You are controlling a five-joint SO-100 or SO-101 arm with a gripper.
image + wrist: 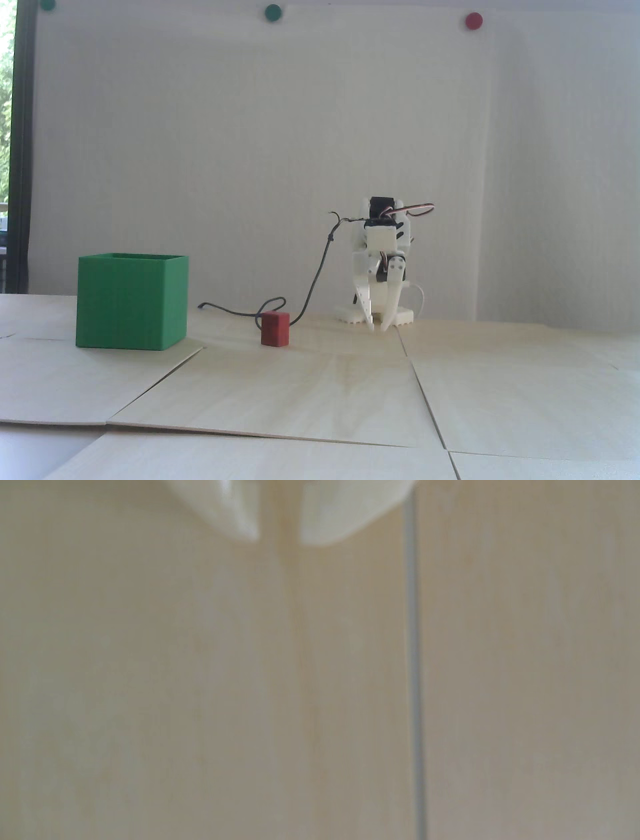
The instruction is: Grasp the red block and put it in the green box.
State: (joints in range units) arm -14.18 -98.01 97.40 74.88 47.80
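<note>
Jaws slightly parted, empty, over pale wooden table (pixel 320 390).

no readable text, labels, brands, nos. or signs in either view. fixed view: nothing written on any obj or on the wall. wrist view: too blurred to read anything.
</note>
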